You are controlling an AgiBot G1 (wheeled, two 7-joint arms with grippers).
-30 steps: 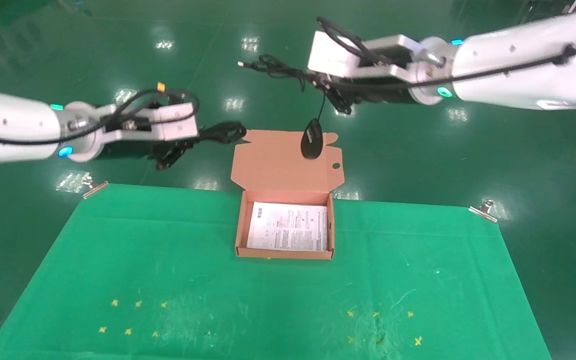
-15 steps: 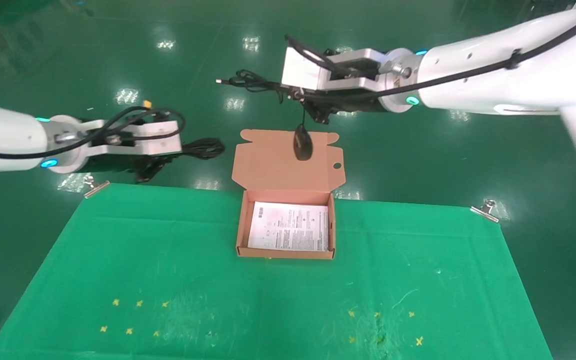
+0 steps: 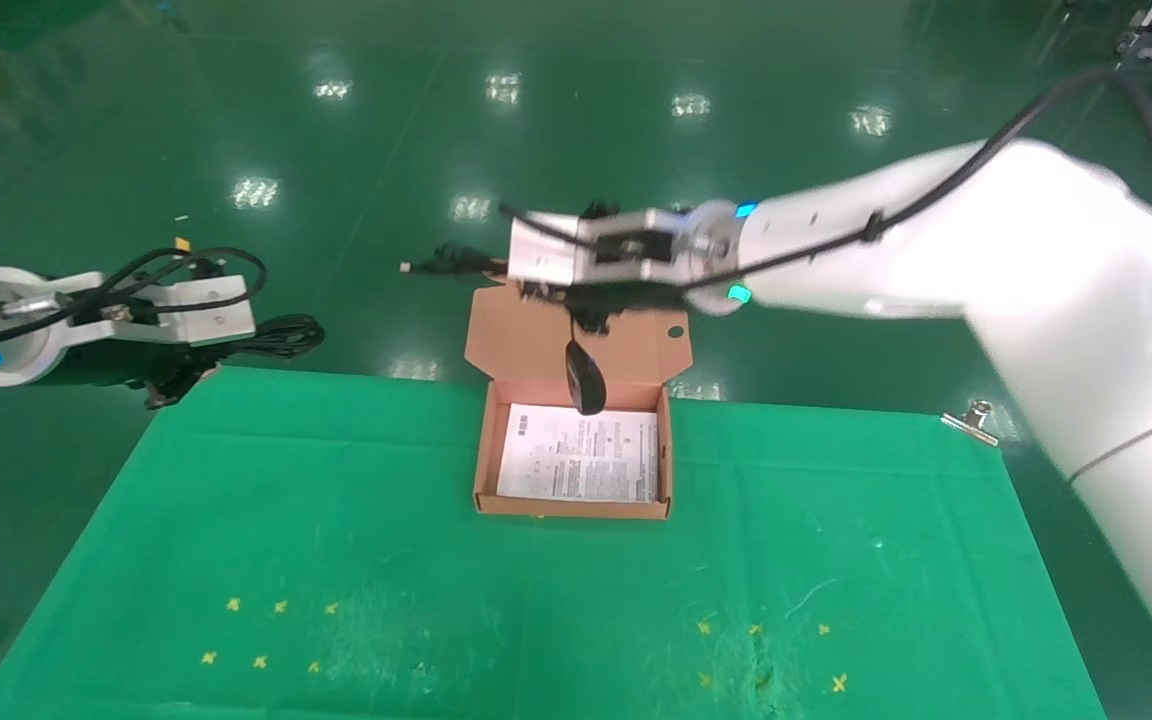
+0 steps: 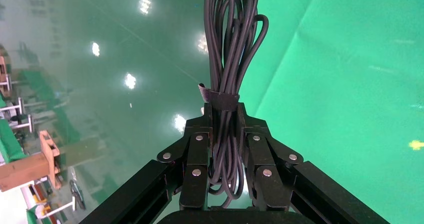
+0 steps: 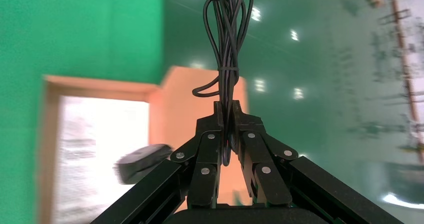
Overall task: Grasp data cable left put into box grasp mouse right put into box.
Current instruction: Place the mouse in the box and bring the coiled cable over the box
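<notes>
The box (image 3: 573,455) sits open on the worktop (image 3: 336,560), and the light mouse (image 3: 586,384) dangles over its back edge, likely swinging; the right tool (image 3: 591,312) pinches its limp cord (image 5: 227,78). Farther left, the left tool (image 4: 224,149) clamps the floppy data cable (image 4: 231,48) mid-bundle.

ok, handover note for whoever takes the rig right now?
Right gripper: shut on the mouse's cord; the mouse dangles over the back edge of the open box.
Left gripper: shut on the cable, held off the table's left far corner.
Done: both grasps.
Left: lower and release the mouse, then bring the cable to the box. Only a printed sheet is inside.
</notes>
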